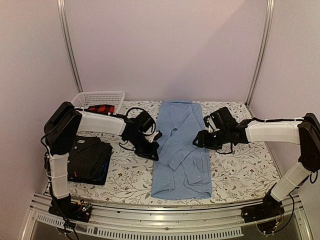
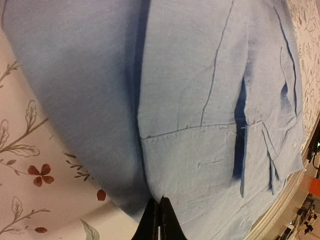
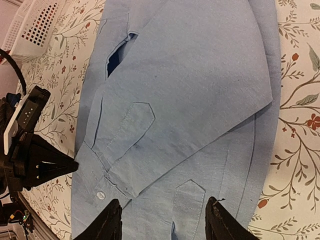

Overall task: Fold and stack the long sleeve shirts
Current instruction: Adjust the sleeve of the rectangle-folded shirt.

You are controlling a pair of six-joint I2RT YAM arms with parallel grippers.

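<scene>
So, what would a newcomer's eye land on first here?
First, the long light blue cloth shirt, spread lengthwise mid-table with its sleeves folded inward. The left gripper is shut on its left edge, and the right gripper hovers open over its right side. A folded stack of dark shirts sits at the near left, in front of a white plastic lattice basket.

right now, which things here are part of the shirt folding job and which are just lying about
Job: light blue shirt, mid-table; folded dark shirts, stacked left.
Lying about: white basket; red plaid cloth in it; floral tablecloth.
</scene>
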